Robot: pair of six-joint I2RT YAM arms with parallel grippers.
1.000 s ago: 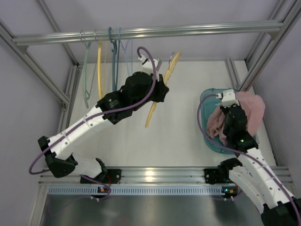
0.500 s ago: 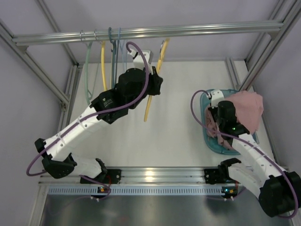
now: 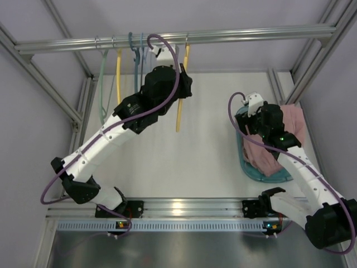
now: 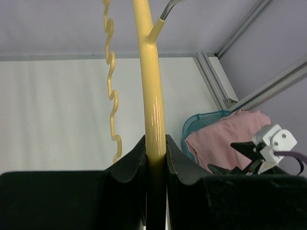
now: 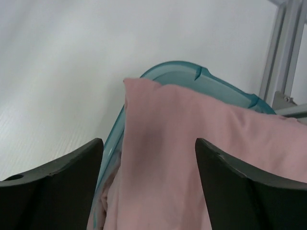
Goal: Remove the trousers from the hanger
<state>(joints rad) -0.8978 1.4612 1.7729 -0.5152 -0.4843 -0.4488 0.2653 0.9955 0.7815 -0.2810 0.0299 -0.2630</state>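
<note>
While the left pincer (image 3: 182, 71) pinches the yellow hanger (image 3: 179, 111) up by the rail (image 3: 251, 34), the trousers (image 3: 261, 158) lie in a teal basket (image 3: 243, 159) on the bench (image 3: 212, 145). Left wrist: jaws pressed on the hanger's bar. Right wrist: right pincer (image 5: 148, 146) spread wide over the trousers.

Pictured from above: white tabletop (image 3: 212, 151) carrying 1 teal plastic tub (image 3: 244, 162) at its right side, near the aluminium frame rail (image 3: 277, 84).

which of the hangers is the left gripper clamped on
The yellow hanger farthest right, pinched in the left gripper. The second yellow hanger, pale green hanger, teal hanger and light blue hanger hang free on the rail.
</note>
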